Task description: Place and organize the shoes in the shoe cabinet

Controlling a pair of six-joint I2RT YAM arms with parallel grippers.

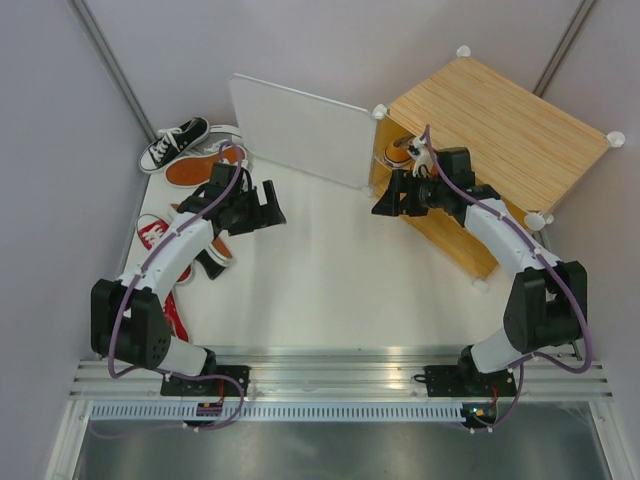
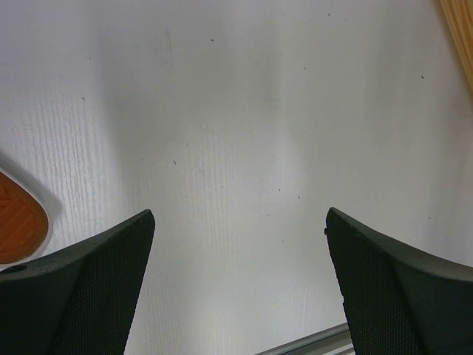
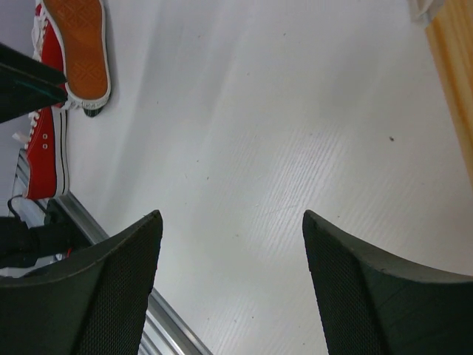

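Hands come nearest: the left hand point(image 1: 262, 207) hangs over bare counter point(image 1: 320, 290), its fingers spread wide with nothing between them. The right hand point(image 1: 388, 196) hovers just in front of the cabinet point(image 1: 500, 115) mouth, also spread and empty.

Under and around the left arm lie two red shoes point(image 1: 152, 232). Farther back, by the wall, an orange shoe point(image 1: 198, 170) lies sole up, touching a grey shoe point(image 1: 228, 135), with a black shoe point(image 1: 175, 143) beside them. Beyond the right hand one orange shoe point(image 1: 397, 151) sits inside the cabinet, whose door point(image 1: 300, 130) stands swung open toward the middle.

By my reading the job is early: one shoe is stowed, the rest wait at the left, and neither hand carries anything. The step in hand looks like a fetch. Next, the left hand, being closest to the pile, needs to turn back over a shoe, drop its fingers astride it and pinch. The shoe then has to cross the counter past the door's edge, perhaps by a pass to the right hand.
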